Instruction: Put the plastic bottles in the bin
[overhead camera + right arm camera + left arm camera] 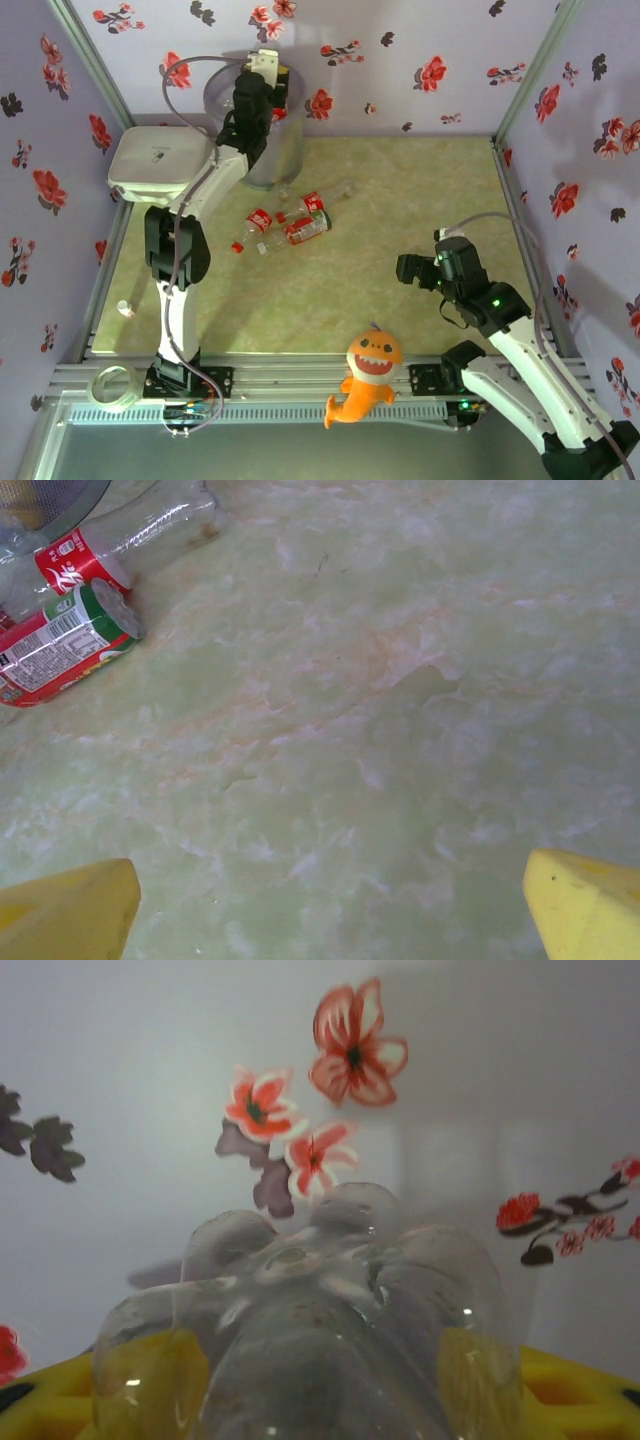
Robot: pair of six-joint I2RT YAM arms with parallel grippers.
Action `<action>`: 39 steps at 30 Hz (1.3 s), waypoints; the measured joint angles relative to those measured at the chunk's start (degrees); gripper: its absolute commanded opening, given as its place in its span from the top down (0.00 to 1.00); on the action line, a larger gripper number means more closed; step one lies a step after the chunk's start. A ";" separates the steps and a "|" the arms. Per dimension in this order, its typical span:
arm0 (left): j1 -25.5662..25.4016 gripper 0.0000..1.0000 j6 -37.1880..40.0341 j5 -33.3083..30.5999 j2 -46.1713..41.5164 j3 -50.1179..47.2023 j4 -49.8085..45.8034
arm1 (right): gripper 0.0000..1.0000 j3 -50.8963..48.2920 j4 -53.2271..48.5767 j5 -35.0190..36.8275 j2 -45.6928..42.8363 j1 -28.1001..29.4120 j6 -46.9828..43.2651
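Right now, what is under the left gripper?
The bin, its rim showing around the left gripper, which is shut on a clear bottle. The arm covers most of the bin's inside.

red-label bottle, white script, txt not legible

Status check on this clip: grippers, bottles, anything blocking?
Left gripper shut on clear bottle, over bin. Right gripper open, low over table. Several bottles lying beside bin. Plush shark at near edge, not blocking.
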 measured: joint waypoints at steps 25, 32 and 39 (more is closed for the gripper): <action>0.48 0.00 -5.86 3.08 1.73 2.19 -14.32 | 0.01 -0.15 0.04 -0.02 0.44 0.00 0.00; 0.48 0.00 -5.81 3.30 1.73 5.05 -16.74 | 0.01 -0.15 0.02 -0.02 0.48 0.00 0.00; 0.59 0.00 -5.57 3.67 -1.07 8.79 -20.96 | 0.01 -0.15 0.02 -0.02 0.48 0.00 0.00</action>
